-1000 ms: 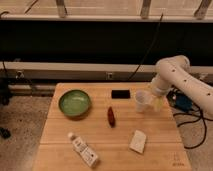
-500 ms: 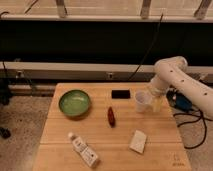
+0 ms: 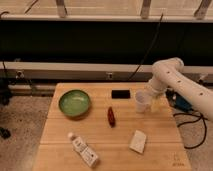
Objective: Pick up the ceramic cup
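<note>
The ceramic cup [image 3: 141, 102] is small, plain and white. It stands upright on the wooden table [image 3: 60, 145], right of centre near the back. My gripper [image 3: 149, 98] is at the cup's right side, right against it or around it. The white arm [image 3: 170, 75] reaches down to it from the right. The gripper is partly hidden behind the cup, and it does not have hold of the cup.
A wide green bowl [image 3: 75, 103] sits at the back left. A black flat object [image 3: 120, 93] lies just left of the cup and a red object [image 3: 111, 116] at the centre. A labelled white bottle [image 3: 84, 150] lies at the front left, a white packet [image 3: 138, 141] at the front right.
The arm has shifted slightly to the left and closed in on the cup. The cup stays on the table in about the same place.
</note>
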{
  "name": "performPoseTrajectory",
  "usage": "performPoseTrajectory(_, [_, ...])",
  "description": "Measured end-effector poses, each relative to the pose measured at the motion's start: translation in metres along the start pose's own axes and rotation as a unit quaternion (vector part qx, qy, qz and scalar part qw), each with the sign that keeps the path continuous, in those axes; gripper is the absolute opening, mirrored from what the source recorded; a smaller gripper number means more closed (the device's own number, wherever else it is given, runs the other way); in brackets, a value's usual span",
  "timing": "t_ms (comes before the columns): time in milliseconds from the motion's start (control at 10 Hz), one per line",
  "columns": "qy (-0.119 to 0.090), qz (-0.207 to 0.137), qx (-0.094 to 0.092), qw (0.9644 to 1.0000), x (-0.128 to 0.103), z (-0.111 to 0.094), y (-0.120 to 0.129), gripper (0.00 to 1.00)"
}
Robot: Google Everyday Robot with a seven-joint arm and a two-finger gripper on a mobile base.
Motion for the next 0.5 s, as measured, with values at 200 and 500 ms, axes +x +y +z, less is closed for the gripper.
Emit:
performPoseTrajectory(200, [-0.001,-0.002,-0.001,1.0000,-0.001,0.001,-0.002,0.80])
performPoseTrajectory(500, [-0.006,-0.007,0.013,0.9999,-0.004,-0.015,-0.002,0.80])
